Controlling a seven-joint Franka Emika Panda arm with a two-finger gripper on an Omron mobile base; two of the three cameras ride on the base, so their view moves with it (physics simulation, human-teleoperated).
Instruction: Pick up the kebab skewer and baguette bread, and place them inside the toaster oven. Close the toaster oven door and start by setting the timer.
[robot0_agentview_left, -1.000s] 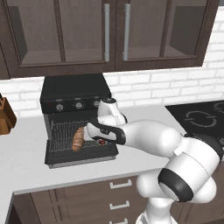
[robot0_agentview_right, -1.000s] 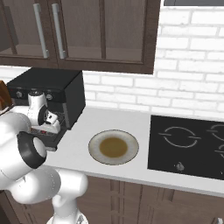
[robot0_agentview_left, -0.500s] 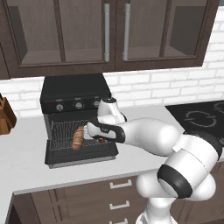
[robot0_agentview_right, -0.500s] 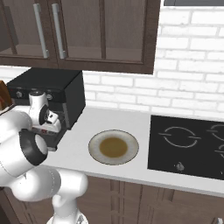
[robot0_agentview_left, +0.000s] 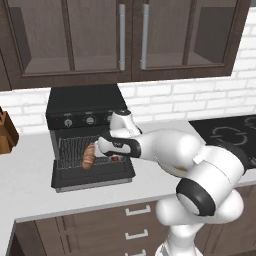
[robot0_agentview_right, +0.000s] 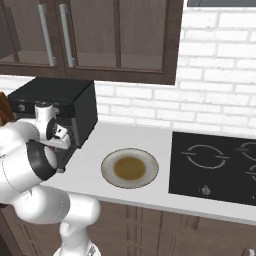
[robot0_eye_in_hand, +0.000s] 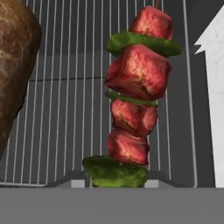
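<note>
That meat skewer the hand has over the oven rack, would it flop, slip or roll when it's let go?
The kebab skewer probably stays stiff: its chunks line up straight on one stick. The blocky meat and green pieces look unlikely to roll far across the wire rack. Held at its low end by the hand, it might swing or slip a little.

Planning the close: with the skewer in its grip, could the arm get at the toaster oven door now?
Probably not yet: the gripper is shut on the kebab skewer over the wire rack, and the arm hangs above the toaster oven door.
</note>
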